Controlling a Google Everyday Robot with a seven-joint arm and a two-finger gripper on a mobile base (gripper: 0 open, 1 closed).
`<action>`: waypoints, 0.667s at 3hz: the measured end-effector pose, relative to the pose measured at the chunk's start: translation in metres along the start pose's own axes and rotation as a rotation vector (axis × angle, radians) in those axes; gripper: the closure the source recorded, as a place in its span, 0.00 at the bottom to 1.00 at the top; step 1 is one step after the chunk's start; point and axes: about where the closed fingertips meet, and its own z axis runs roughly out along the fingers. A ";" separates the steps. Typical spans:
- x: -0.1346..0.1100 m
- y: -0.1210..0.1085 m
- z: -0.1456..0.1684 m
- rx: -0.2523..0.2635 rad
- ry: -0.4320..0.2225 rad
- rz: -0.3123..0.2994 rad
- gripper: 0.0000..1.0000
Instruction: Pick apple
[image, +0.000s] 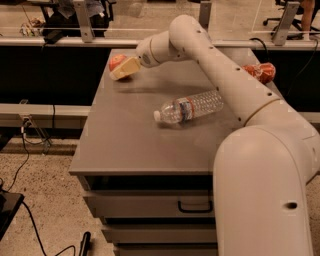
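Observation:
The apple (116, 61) is small, round and reddish-orange. It sits at the far left corner of the grey table top (130, 145). My gripper (121, 71) is at the end of the white arm that reaches across the table from the right. Its cream-coloured fingers (127, 67) lie against the apple's right and front side and hide part of it.
A clear plastic water bottle (189, 106) lies on its side mid-table. A crushed red can (260, 72) lies at the far right edge, partly behind my arm. Drawers (150, 202) sit under the table front. A rail and glass partition run behind the table.

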 end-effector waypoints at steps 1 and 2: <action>0.003 0.011 0.015 -0.044 0.018 -0.001 0.16; 0.007 0.021 0.027 -0.070 0.048 -0.019 0.38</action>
